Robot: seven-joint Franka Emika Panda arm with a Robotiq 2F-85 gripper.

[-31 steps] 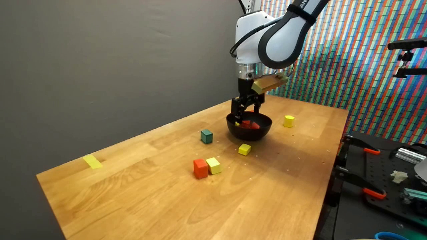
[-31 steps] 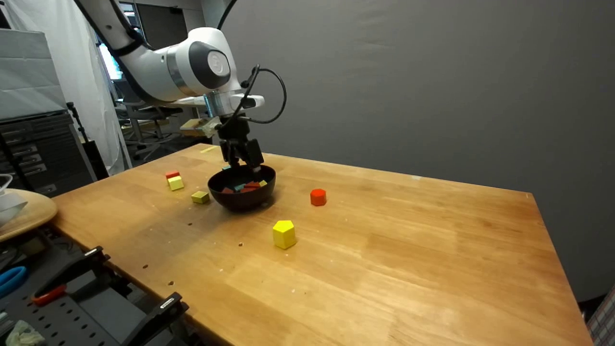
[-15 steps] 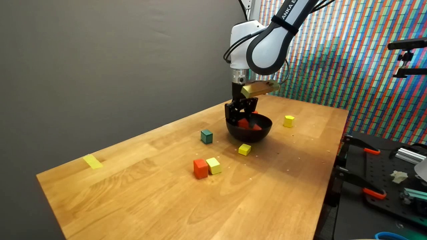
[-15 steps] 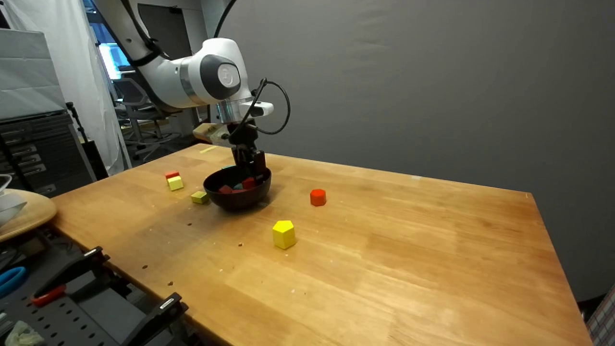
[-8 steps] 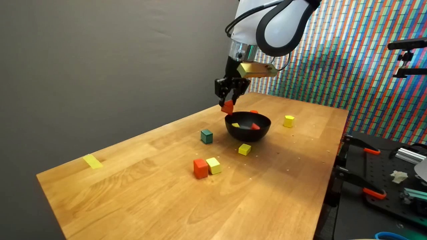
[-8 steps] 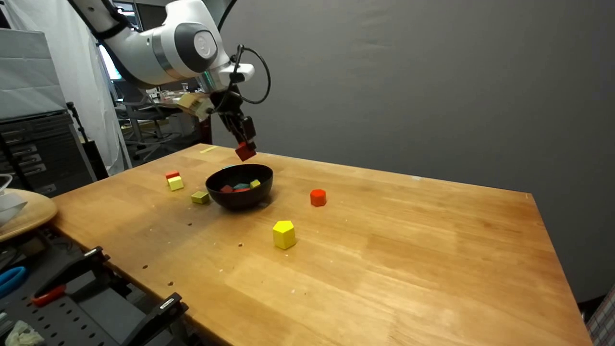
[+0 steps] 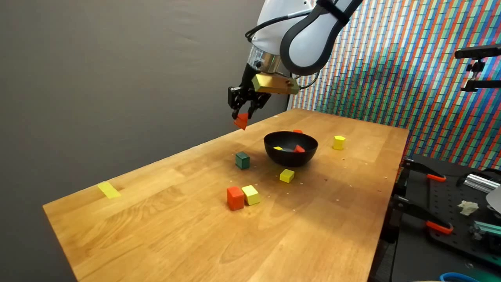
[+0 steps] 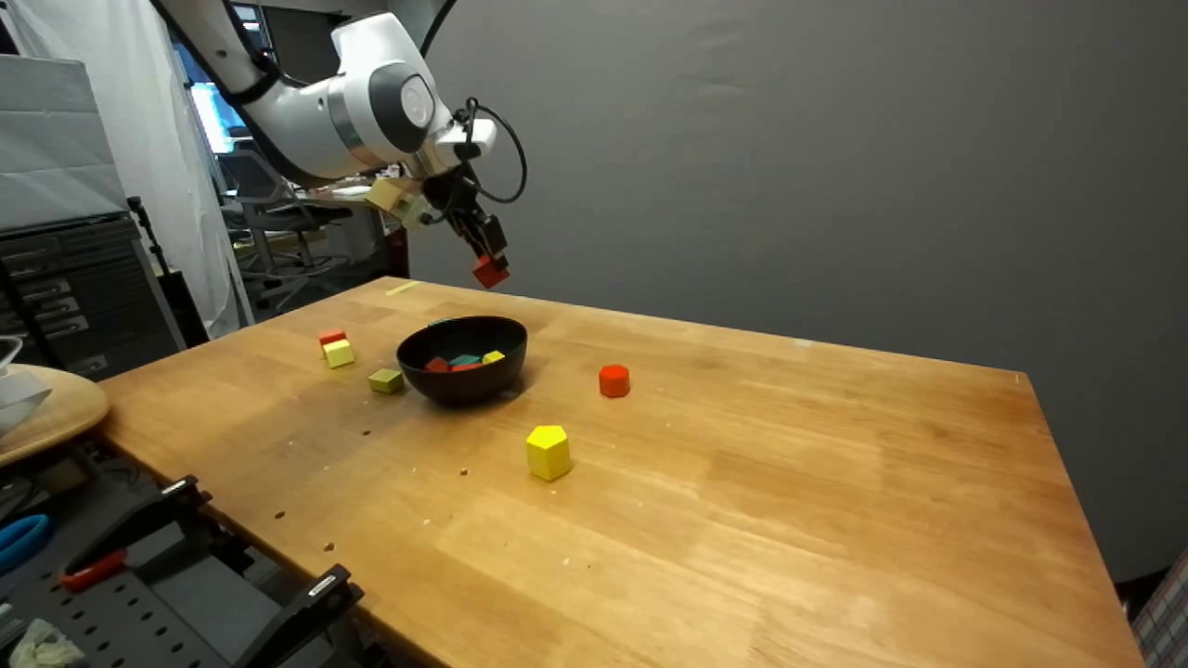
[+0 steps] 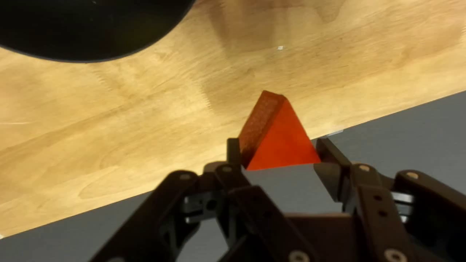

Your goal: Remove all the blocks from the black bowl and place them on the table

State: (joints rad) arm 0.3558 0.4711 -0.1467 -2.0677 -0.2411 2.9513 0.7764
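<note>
In the black bowl (image 7: 290, 158), upright on the table (image 8: 789, 520), as seen in an exterior view: a green block (image 8: 465, 359), a yellow block (image 8: 493, 356) and red blocks (image 8: 436, 365), partly hidden by the near wall of the bowl and so hard to count. Just outside the bowl, in an exterior view: a low yellow block (image 7: 287, 176) in front and a dark green block (image 7: 242, 160) to the left. In the air, up and behind the bowl in an exterior view, apart from its rim: a red triangular block (image 9: 285, 142), tilted, pinched between the fingers (image 9: 233, 151) of the gripper (image 9: 279, 151), narrowed to the width of the block and touching it on both sides. A little farther from the bowl, in an exterior view: a red hexagonal block (image 8: 614, 381) to the right and a yellow pentagonal block (image 8: 548, 453) to the front right. Well apart from the bowl, at its front left in an exterior view: a red block (image 7: 235, 198) and a pale yellow block (image 7: 251, 194), just beside each other, impossible to tell whether touching. Farther still to the left of the bowl, near the table edge: a flat yellow strip of tape (image 7: 109, 189).
</note>
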